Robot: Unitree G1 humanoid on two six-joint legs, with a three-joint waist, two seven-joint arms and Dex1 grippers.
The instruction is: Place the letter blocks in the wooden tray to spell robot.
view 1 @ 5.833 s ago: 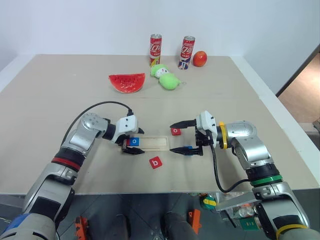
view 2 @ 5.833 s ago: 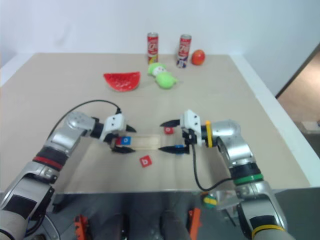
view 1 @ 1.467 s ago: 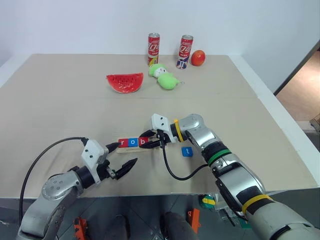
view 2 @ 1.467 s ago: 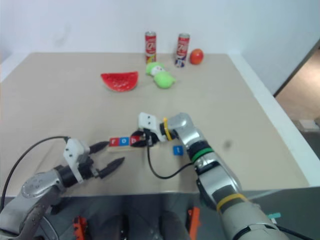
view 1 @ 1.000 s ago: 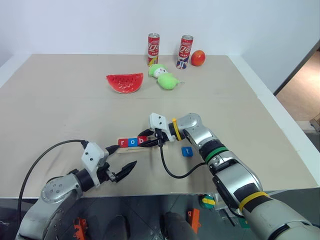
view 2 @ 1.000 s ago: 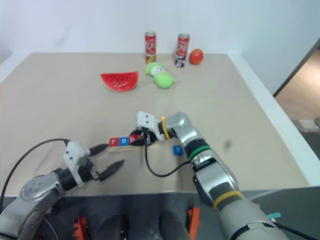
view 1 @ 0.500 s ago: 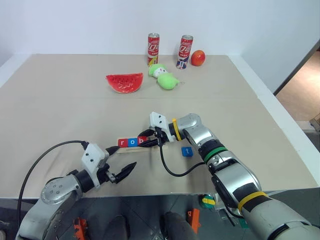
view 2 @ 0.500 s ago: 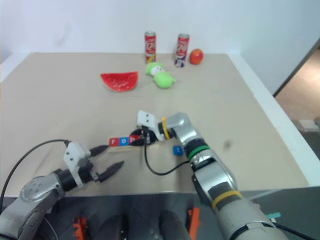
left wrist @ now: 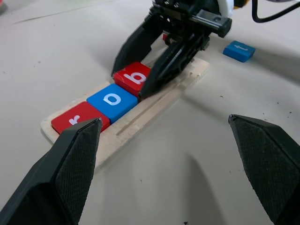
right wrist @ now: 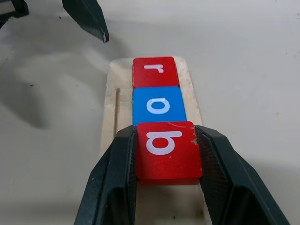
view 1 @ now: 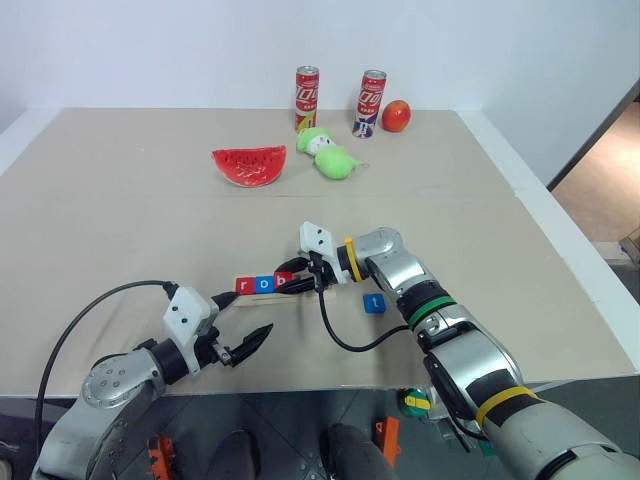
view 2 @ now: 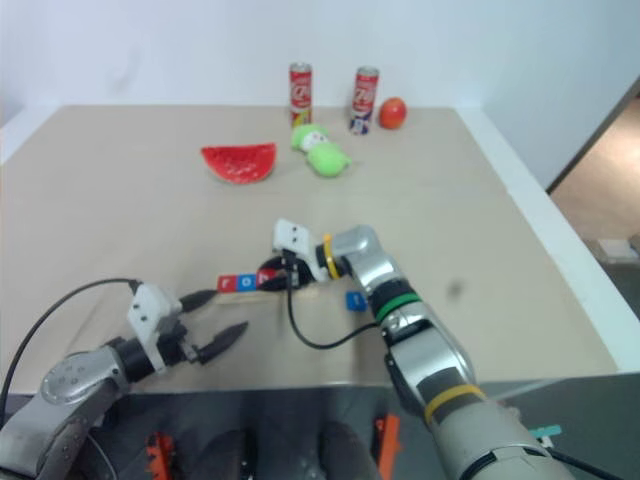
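The wooden tray (view 1: 308, 290) lies mid-table with a red r block (view 1: 245, 285) and a blue o block (view 1: 264, 284) in its groove. My right gripper (view 1: 290, 282) is shut on the red b block (right wrist: 166, 150), holding it in the tray right against the o (right wrist: 158, 105). The b also shows in the left wrist view (left wrist: 136, 77), pinched between the black fingers (left wrist: 133, 42). A blue t block (view 1: 374, 302) lies on the table just right of the tray. My left gripper (view 1: 252, 312) hangs open and empty near the table's front edge, short of the tray.
At the back of the table are a watermelon slice (view 1: 250, 165), a green plush toy (view 1: 330, 155), two red cans (view 1: 308, 100) (view 1: 371, 103) and a red fruit (view 1: 397, 116). A black cable (view 1: 345, 345) loops under my right wrist.
Since the earliest frames the left arm has drawn back toward the front edge, and the b has come into the tray. Over the last second nothing visibly moved.
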